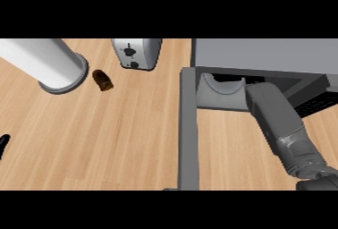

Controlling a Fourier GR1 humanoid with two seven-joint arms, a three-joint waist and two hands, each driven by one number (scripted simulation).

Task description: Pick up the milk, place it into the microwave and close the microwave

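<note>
The right forearm reaches into the open microwave; its hand's grip cannot be told.

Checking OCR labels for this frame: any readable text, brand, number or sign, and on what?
None readable.
Toaster: dark slots and a knob, no lettering visible.
Microwave: plain grey top, open door unmarked.
Grey cylinder and small brown object: no label showing.
</note>
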